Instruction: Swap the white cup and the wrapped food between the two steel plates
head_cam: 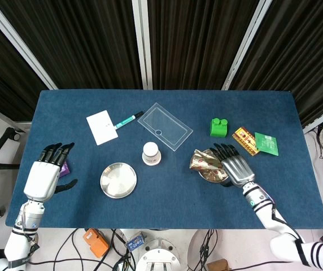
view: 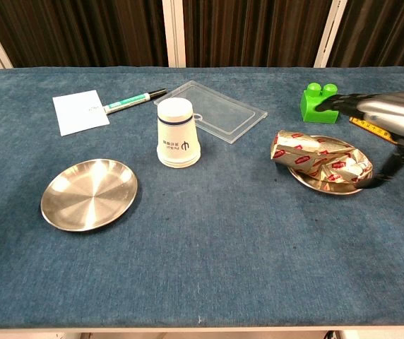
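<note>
Wrapped food [view: 322, 159] fills the right steel plate [view: 313, 183], left plate [view: 89, 194] bare; both hands' fingers apart.

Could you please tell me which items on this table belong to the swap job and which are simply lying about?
Job items: white cup, upside down on the cloth; wrapped food on the right steel plate; empty left steel plate.

Lying about: clear lid, marker, white card, green block, purple box, snack packets.
</note>
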